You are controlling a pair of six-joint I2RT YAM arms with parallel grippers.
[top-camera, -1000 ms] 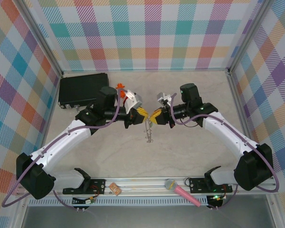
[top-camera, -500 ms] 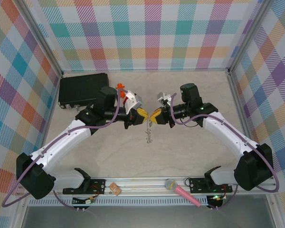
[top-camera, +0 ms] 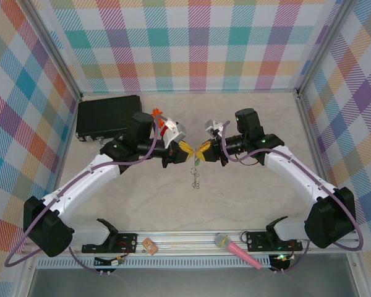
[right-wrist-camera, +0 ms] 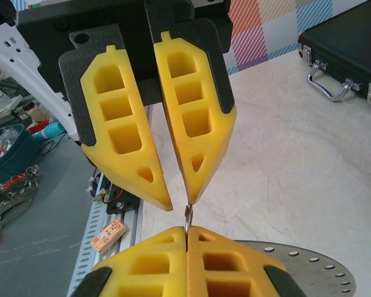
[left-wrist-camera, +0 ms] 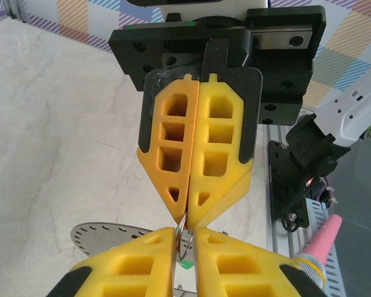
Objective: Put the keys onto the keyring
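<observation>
The keyring (left-wrist-camera: 183,230) is a small silver wire ring held on edge above the table between two tip-to-tip grippers. My right gripper (top-camera: 201,153) is shut on it; the ring's edge pokes up from its closed yellow fingertips (right-wrist-camera: 186,215). My left gripper (top-camera: 187,153) faces it with the fingers slightly apart, so it is open. The ring stands in that narrow gap and leans on one pad (left-wrist-camera: 167,238). A key with a green head (left-wrist-camera: 187,265) hangs from the ring, seen as a green speck (top-camera: 196,163) from above.
A thin grey shape (top-camera: 196,179) hangs below the grippers. A black case (top-camera: 107,116) sits back left beside an orange toy piece (top-camera: 156,113). A pink microphone (top-camera: 237,250) and a small box (top-camera: 150,245) rest on the front rail.
The left gripper's fingers have stayed slightly apart and its arm has shifted slightly towards the right gripper. The right gripper has stayed shut on the ring.
</observation>
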